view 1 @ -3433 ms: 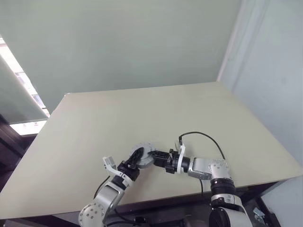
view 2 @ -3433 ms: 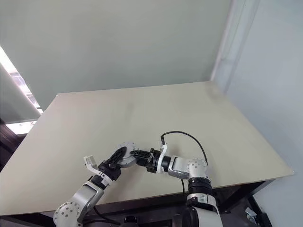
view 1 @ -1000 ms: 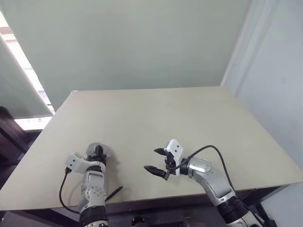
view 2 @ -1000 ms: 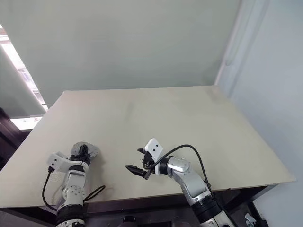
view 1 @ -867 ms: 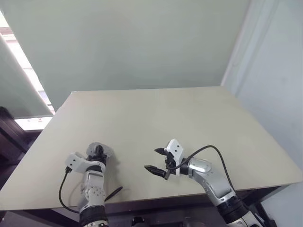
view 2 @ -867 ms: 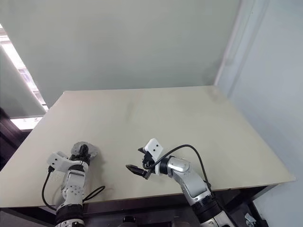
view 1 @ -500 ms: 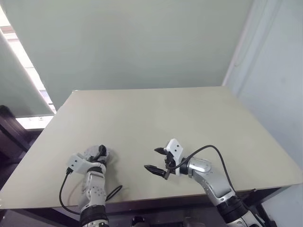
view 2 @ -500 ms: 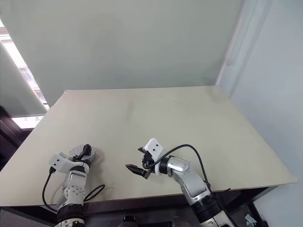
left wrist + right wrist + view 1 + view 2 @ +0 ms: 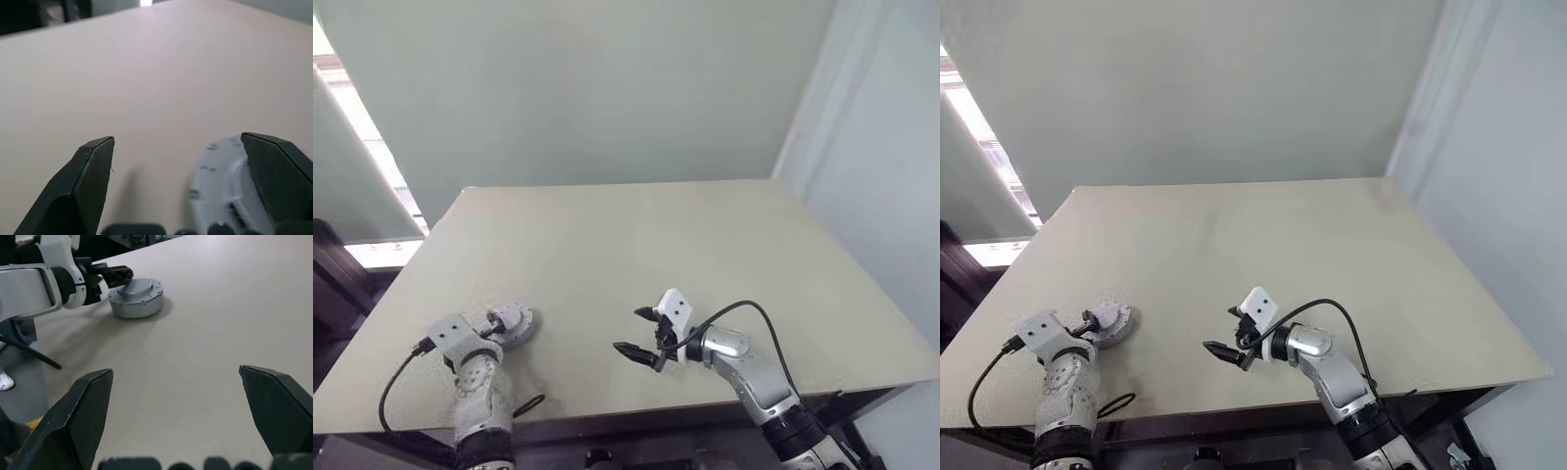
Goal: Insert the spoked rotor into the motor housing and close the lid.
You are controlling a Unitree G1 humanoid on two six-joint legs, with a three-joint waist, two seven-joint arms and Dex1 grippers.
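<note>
A round grey unit lies flat on the table near its front left, the lid [image 9: 135,293] on top with small marks round its rim. It also shows as the lid [image 9: 515,319] from the head. The motor housing and the spoked rotor are hidden under it. My left gripper [image 9: 493,324] stands open just left of the unit, one fingertip [image 9: 120,274] close to its rim, nothing held. In the left wrist view the lid [image 9: 220,191] lies beside one finger. My right gripper [image 9: 628,331] hovers open over the table's middle front, well apart from the unit.
The beige table [image 9: 705,245] stretches far back and right of both arms. Its front edge runs just behind the grippers and its left edge lies close to the left arm. A black cable [image 9: 530,402] loops off the left arm at the front edge.
My left gripper has opened, let go of the grey unit and drawn off to the left with a roll of the wrist. The unit stays on the table. The right arm has kept still.
</note>
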